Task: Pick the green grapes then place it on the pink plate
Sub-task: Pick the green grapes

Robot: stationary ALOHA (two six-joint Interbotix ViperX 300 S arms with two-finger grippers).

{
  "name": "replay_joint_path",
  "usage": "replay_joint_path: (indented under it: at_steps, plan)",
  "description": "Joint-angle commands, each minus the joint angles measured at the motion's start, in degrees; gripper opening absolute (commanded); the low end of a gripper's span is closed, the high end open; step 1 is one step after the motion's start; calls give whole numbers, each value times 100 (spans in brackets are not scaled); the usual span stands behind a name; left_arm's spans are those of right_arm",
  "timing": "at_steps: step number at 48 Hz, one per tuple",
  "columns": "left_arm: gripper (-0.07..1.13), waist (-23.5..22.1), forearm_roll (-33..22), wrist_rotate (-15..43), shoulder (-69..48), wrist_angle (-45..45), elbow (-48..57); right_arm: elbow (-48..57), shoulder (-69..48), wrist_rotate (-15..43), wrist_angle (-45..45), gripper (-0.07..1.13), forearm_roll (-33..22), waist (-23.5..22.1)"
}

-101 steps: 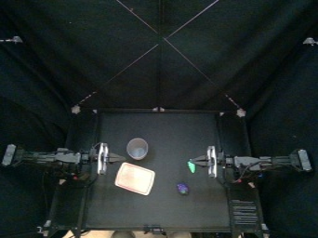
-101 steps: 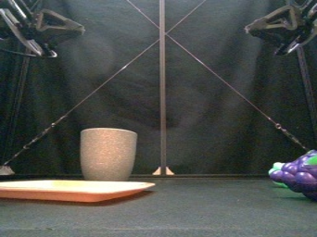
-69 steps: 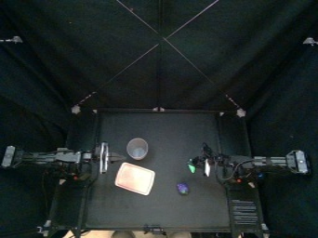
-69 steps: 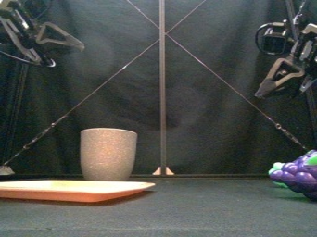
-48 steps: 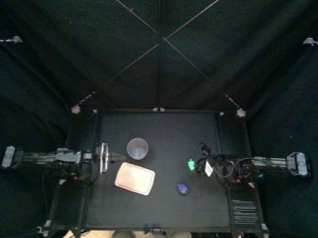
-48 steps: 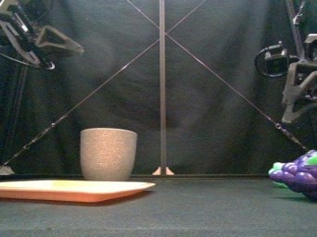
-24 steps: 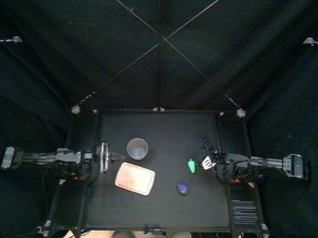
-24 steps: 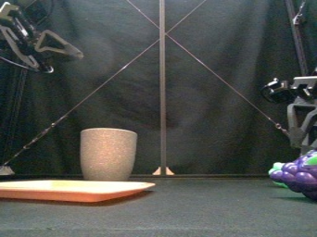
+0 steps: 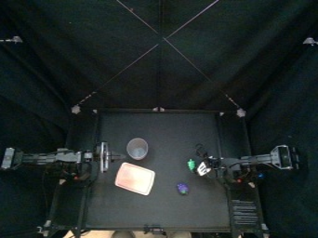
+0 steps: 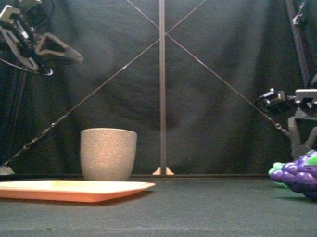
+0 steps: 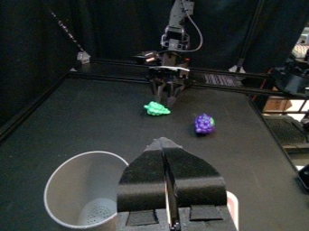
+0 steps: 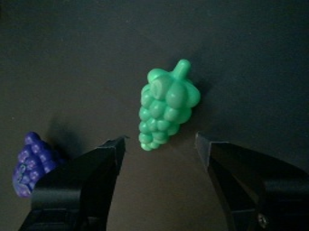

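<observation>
My right gripper (image 12: 158,144) is spread wide, a jaw either side of the green grapes (image 12: 164,106), lined up to clamp them for the pink plate (image 9: 134,178); left gripper (image 11: 162,144) idles, pinched closed.

I see a tall grey speckled cup (image 9: 138,147) standing upright on the desk (image 9: 168,125), mouth up, left of the middle and somewhat nearer the back edge than the front. A bunch of purple toy grapes (image 9: 183,189) lies well apart from it, toward the front edge, a little right of the middle.
</observation>
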Motion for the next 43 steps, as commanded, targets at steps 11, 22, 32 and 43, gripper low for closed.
replay_joint_path:
  at_steps: [11, 22, 32, 43]
  plan:
    - [11, 26, -141, -9, 18, -53, 9, -352, 747, 9, -571, 96, -272, -334]
    - [11, 18, -246, 0, 26, -53, 44, -545, 888, 9, -545, 95, -457, -378]
    - [11, 18, -246, 9, 18, -53, 18, -554, 888, 18, -448, 94, -439, -352]
    - [11, 18, -246, 18, 18, -62, 9, -563, 888, 18, -325, 87, -422, -308]
